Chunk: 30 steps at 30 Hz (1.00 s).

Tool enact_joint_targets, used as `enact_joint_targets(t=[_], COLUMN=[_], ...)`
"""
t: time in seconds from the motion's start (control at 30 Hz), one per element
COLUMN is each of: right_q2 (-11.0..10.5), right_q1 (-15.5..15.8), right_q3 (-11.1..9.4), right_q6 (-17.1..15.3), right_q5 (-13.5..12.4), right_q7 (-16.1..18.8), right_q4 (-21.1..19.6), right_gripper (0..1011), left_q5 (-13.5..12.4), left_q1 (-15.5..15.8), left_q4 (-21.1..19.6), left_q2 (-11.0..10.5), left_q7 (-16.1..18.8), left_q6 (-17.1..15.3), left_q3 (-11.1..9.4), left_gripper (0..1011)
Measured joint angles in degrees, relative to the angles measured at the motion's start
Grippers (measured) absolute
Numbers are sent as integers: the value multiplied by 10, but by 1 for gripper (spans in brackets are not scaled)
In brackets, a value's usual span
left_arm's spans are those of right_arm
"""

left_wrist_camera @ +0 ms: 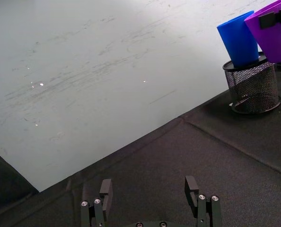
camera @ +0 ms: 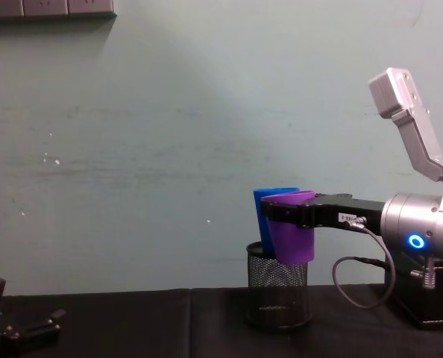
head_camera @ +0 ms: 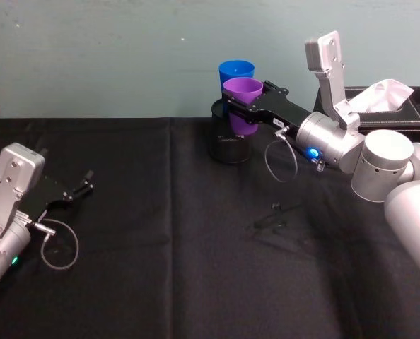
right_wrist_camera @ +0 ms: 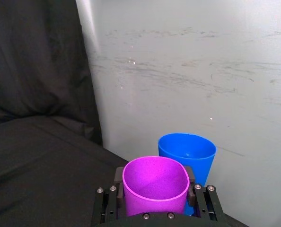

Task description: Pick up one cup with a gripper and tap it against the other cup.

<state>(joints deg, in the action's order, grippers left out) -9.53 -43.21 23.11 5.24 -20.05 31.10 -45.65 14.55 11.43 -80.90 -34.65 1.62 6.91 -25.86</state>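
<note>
My right gripper (head_camera: 247, 101) is shut on the purple cup (head_camera: 244, 123) and holds it in the air, upright, its long black jaws clamping the cup's sides just under the rim. The blue cup (head_camera: 236, 70) stands upright in a black wire-mesh pen holder (head_camera: 230, 147) just behind it. In the chest view the purple cup (camera: 292, 240) hangs right against the blue cup (camera: 268, 198), and their sides appear to touch. The right wrist view shows the purple cup (right_wrist_camera: 155, 182) between the jaws, with the blue cup (right_wrist_camera: 188, 149) just beyond it. My left gripper (head_camera: 83, 185) rests open at the table's left.
A black tissue box (head_camera: 408, 116) with a white tissue sticking up stands at the back right, behind my right arm. A small black object (head_camera: 275, 215) lies on the black tablecloth in the middle. The pale wall rises close behind the mesh holder (camera: 279, 294).
</note>
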Motion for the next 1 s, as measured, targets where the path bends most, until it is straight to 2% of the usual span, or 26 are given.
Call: enact_joint_targets(t=[1.0], right_q2=[0], right_q1=[0], right_q3=[0], right_q6=[0], right_q5=[0], right_q7=[0], right_q4=[0], right_gripper=[726], left_q5=[0], left_q1=[0], left_q4=[0], left_q2=[0], left_q7=[0], left_q6=[0], left_q3=[0], left_gripper=[1000])
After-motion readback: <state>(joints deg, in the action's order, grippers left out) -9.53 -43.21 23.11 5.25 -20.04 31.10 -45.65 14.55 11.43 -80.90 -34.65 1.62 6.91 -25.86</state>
